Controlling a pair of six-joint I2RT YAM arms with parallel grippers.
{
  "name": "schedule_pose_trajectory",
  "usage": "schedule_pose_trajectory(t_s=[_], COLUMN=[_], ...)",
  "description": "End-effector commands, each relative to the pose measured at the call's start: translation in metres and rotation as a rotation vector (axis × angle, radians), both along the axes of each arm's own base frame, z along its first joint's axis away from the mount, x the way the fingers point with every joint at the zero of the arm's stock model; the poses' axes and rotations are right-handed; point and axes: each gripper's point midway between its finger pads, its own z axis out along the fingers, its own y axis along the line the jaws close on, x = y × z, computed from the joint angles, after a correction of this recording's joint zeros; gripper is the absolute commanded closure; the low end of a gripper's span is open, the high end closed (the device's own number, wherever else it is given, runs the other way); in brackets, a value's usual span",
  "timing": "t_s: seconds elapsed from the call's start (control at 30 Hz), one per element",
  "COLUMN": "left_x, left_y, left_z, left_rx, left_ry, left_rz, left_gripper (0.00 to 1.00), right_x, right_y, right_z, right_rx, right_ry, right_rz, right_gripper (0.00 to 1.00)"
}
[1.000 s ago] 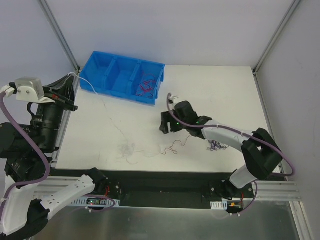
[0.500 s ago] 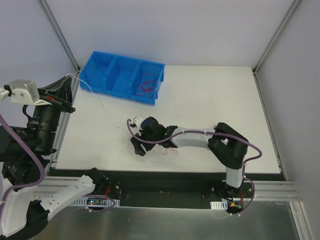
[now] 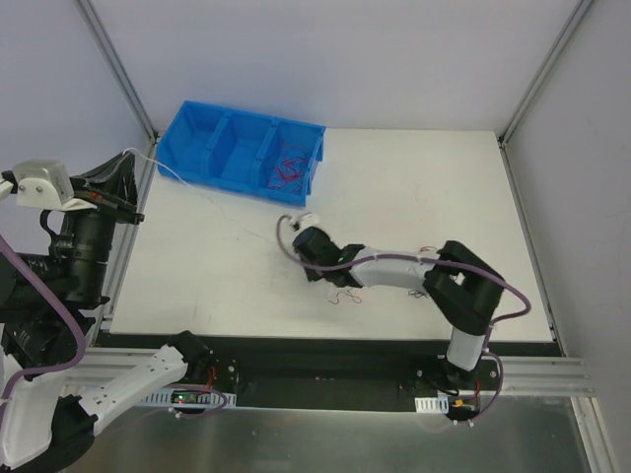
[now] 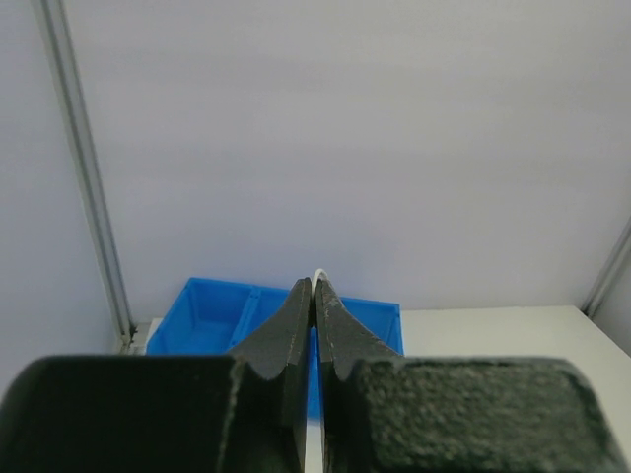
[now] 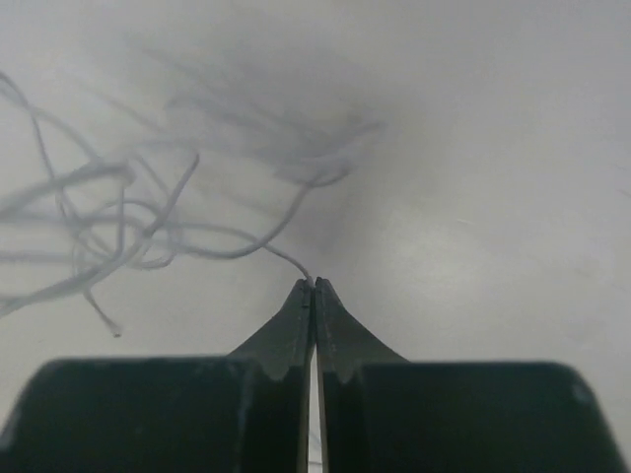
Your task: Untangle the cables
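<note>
— At mid-table, what has the right gripper [image 5: 314, 286] got?

— A white strand [image 5: 232, 249]. Its end sits right at the fingertips, which are pressed together on it with no gap showing. From there the strand curves away into a loose white tangle [image 5: 89, 232] lying on the table [image 3: 414, 187]. The tangle is hair-thin, looping and blurred in the wrist view.

— And the arm's pose?

— The right arm [image 3: 394, 268] lies low over the surface. From its base at the near edge it bends at the elbow on the near right. The forearm reaches left to bring the gripper to the middle of the table.

— Any other cables in view?

— Small red curls [image 3: 345, 296] lie on the table just near of that forearm. More red wires [image 3: 289, 166] are heaped in the right-hand compartment of the blue bin [image 3: 197, 143] at the far left.

— What about the other side?

— The left arm [image 3: 84, 246] stands raised at the table's left edge. The left gripper [image 4: 315, 288] is held well above the surface and faces the far wall, with the bin beyond its tips. Its jaws are closed flat on a white cable [image 4: 317, 274] that pokes out between the tips. Seen from above, a thin white line slants from there to the right and nearer, toward mid-table. Whether it joins the strand in the right gripper cannot be told.
</note>
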Motion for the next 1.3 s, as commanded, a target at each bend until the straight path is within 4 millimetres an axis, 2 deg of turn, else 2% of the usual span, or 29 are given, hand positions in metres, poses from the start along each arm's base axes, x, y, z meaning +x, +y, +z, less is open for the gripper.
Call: schedule_pose_trajectory(t_s=[0.0,0.07,0.1,0.17,0.23,0.3,0.4,0.5,0.6,0.67,0.73,0.8,0.9,0.97,1.1,1.27], left_x=[-0.019,-0.024,-0.025,-0.026,-0.022,-0.016,-0.002,0.016,0.033,0.043,0.053,0.061,0.071,0.079,0.090,0.094], left_y=[0.040,0.052,0.057,0.063,0.061,0.055,0.042,0.027,-0.005,-0.025,-0.036,-0.044,-0.053,-0.060,-0.076,-0.094], left_z=[0.014,0.012,0.009,0.001,-0.012,-0.024,-0.044,-0.072,-0.115,-0.135,-0.140,-0.135,-0.130,-0.134,-0.158,-0.202], left_rx=[-0.049,-0.048,-0.036,-0.022,-0.004,0.008,0.044,0.095,0.100,0.089,0.094,0.112,0.130,0.139,0.146,0.116], left_ry=[-0.053,-0.055,-0.052,-0.040,-0.017,0.010,0.064,0.146,0.249,0.301,0.330,0.340,0.348,0.365,0.430,0.534], left_rz=[0.128,0.175,0.197,0.228,0.236,0.230,0.213,0.208,0.110,0.053,0.036,0.032,0.029,0.024,-0.001,-0.058], left_gripper=[1.00,1.00,1.00,1.00,1.00,1.00,1.00,1.00,1.00,1.00,1.00,1.00,1.00,1.00,1.00,1.00], right_x=[0.073,0.088,0.091,0.092,0.098,0.104,0.113,0.118,0.127,0.135,0.142,0.142,0.142,0.142,0.141,0.140], right_y=[-0.130,-0.203,-0.232,-0.284,-0.305,-0.318,-0.323,-0.341,-0.340,-0.332,-0.319,-0.310,-0.303,-0.299,-0.297,-0.295], right_z=[0.043,0.042,0.045,0.036,0.034,0.041,0.050,0.055,0.061,0.063,0.060,0.053,0.058,0.060,0.065,0.065], right_rx=[0.101,0.115,0.127,0.168,0.256,0.262,0.253,0.201,0.206,0.252,0.311,0.330,0.361,0.375,0.405,0.413], right_ry=[-0.047,-0.040,-0.044,0.011,0.040,0.009,-0.029,-0.067,-0.089,-0.101,-0.121,-0.131,-0.144,-0.162,-0.188,-0.190], right_rz=[-0.589,-0.819,-0.900,-1.043,-1.084,-1.109,-1.114,-1.171,-1.146,-1.120,-1.064,-1.025,-0.986,-0.954,-0.930,-0.912], right_gripper=[0.99,0.99,0.99,0.99,0.99,0.99,0.99,1.00,0.99,0.99,0.99,0.99,0.99,0.99,0.99,0.99])
